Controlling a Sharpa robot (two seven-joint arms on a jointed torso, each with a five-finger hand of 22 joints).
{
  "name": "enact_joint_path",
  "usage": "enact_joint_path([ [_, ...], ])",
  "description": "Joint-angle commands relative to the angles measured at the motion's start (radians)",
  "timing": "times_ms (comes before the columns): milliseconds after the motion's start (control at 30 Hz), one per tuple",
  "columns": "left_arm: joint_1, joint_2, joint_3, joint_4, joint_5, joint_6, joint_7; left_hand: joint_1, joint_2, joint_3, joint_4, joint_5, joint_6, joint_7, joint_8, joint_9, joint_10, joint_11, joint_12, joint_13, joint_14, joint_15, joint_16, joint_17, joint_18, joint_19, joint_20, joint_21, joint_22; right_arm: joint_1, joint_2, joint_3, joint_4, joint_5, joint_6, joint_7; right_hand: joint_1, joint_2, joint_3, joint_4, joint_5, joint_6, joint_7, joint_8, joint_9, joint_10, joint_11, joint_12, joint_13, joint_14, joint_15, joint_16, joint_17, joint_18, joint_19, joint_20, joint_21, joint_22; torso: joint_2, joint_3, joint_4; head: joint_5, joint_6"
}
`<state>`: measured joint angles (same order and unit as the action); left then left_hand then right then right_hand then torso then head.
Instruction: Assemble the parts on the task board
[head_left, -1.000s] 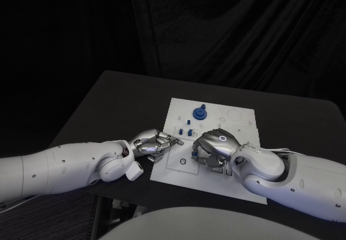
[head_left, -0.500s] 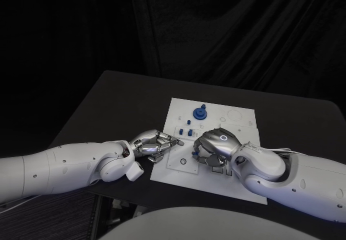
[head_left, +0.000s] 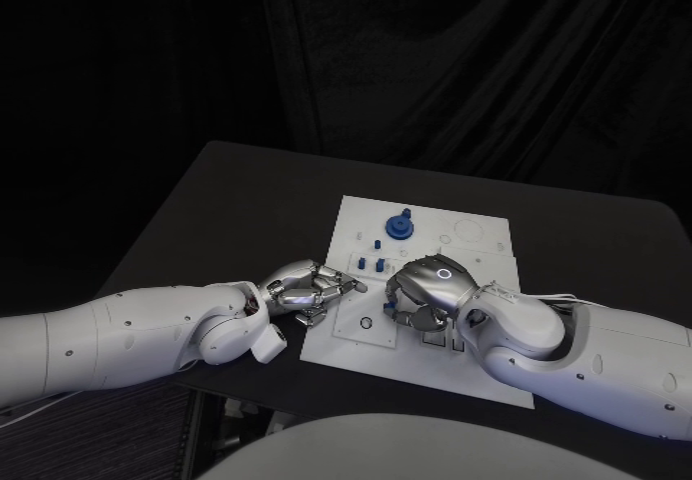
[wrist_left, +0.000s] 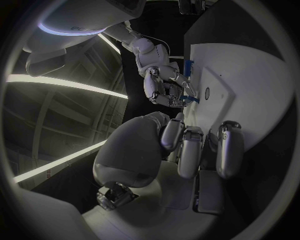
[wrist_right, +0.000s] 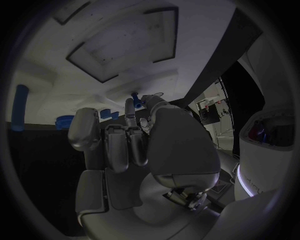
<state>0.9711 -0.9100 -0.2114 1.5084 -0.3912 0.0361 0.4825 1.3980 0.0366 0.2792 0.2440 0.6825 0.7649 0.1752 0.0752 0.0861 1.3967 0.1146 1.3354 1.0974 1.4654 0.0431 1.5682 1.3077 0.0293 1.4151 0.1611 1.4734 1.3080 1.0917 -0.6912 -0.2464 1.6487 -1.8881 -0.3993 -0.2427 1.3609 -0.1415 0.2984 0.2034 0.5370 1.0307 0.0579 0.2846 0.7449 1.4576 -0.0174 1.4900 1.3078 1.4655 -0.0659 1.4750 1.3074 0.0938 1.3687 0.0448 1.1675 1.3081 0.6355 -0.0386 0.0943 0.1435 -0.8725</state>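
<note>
almost nothing is seen to have changed since a second ago: the right hand (head_left: 428, 292) has been shifted very slightly along the task board (head_left: 476, 238), and the left hand (head_left: 306, 290) is held where it was. the parts have not been moved.

the left hand is held above the board's left edge, its fingers (wrist_left: 189, 150) curled in together over the edge; whether anything is pinched under them cannot be told. the right hand is set over the board's near middle, its fingers (wrist_right: 119, 141) bent down side by side towards the plate, and a small blue part (wrist_right: 134, 96) is seen just beside the fingertips, though a grip on it cannot be told.

a large round blue part (head_left: 398, 227) is stood towards the board's far side, and a few small blue parts (head_left: 378, 265) are stood between it and the two hands.

open room is left on the far right portion of the board and on the black table (head_left: 231, 200) beyond the board's far and left edges. the right edge of the board is crossed by the right arm.
</note>
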Motion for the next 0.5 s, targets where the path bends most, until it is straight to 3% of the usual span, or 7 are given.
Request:
enact_joint_path([
  [33, -0.002, 0.002, 0.000, 0.002, 0.002, 0.014, 0.008, 0.002, 0.006, -0.001, 0.003, -0.006, 0.005, 0.001, 0.007, 0.001, 0.174, -0.022, 0.235, 0.473, 0.105, 0.006, 0.003, 0.263, 0.010, -0.007, -0.002, -0.003, 0.205, 0.001, 0.003, 0.000, -0.002, -0.008, 0.023, -0.021, 0.019, 0.007, 0.046, -0.052, 0.000, -0.004, -0.007, 0.002, 0.001, -0.008, 0.004, -0.005, 0.155, 0.021, -0.001, -0.007, 0.085, -0.004, -0.010, 0.000, -0.005, 0.144, 0.000, -0.0003, 0.0005, 0.001, 0.000],
  [433, -0.004, 0.003, 0.000, 0.001, 0.002, 0.015, 0.008, 0.002, 0.006, -0.001, 0.003, -0.007, 0.006, 0.001, 0.008, 0.002, 0.174, -0.022, 0.235, 0.473, 0.105, 0.006, 0.003, 0.263, 0.010, -0.007, -0.002, -0.004, 0.205, 0.001, 0.006, 0.000, 0.003, -0.008, 0.049, -0.019, 0.019, 0.010, 0.040, -0.054, -0.026, -0.007, -0.005, -0.001, 0.007, -0.014, 0.007, -0.009, 0.150, 0.016, 0.003, -0.012, 0.077, -0.003, -0.016, 0.003, -0.015, 0.142, 0.000, -0.0003, 0.0003, 0.000, 0.000],
  [500, -0.004, 0.004, 0.000, 0.001, 0.002, 0.015, 0.008, 0.002, 0.006, -0.001, 0.003, -0.007, 0.006, 0.001, 0.008, 0.002, 0.174, -0.022, 0.235, 0.473, 0.105, 0.006, 0.003, 0.263, 0.010, -0.009, -0.002, -0.005, 0.204, 0.001, 0.008, 0.000, 0.003, -0.008, 0.045, -0.017, 0.013, 0.015, 0.035, -0.050, -0.062, -0.014, -0.004, -0.009, 0.007, -0.021, 0.009, -0.014, 0.146, 0.014, 0.004, -0.014, 0.074, -0.002, -0.020, 0.006, -0.020, 0.140, 0.000, -0.0002, 0.0000, -0.001, 0.000],
])
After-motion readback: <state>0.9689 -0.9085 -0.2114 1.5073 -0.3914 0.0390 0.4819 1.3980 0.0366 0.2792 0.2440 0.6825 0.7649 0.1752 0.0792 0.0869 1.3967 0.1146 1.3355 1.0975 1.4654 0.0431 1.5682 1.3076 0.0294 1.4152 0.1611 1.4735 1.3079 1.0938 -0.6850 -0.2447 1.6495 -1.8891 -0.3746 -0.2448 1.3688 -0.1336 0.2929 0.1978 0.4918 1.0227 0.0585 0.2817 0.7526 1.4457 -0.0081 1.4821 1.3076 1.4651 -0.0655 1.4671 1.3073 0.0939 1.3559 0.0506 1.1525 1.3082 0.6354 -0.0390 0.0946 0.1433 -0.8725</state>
